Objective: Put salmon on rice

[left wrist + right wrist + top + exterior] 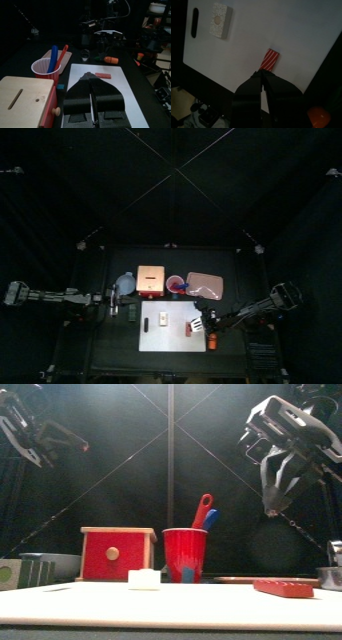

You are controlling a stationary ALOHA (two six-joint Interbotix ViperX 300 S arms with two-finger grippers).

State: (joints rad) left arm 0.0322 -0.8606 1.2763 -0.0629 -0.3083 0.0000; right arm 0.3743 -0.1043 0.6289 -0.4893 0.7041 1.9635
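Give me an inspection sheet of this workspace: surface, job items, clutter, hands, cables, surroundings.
Surface: white board on the black table, bare around the pieces.
Job's things: rice and salmon lie apart on the board; the salmon is not on the rice.
Clutter: red cup holding utensils, wooden box and tray, all behind the board.
Hands: left hand shut and empty, at the board's left; right hand raised above the table on the salmon's side, holding nothing.
Cables: nothing seen on the table.
Surroundings: black curtains on all sides but the front.
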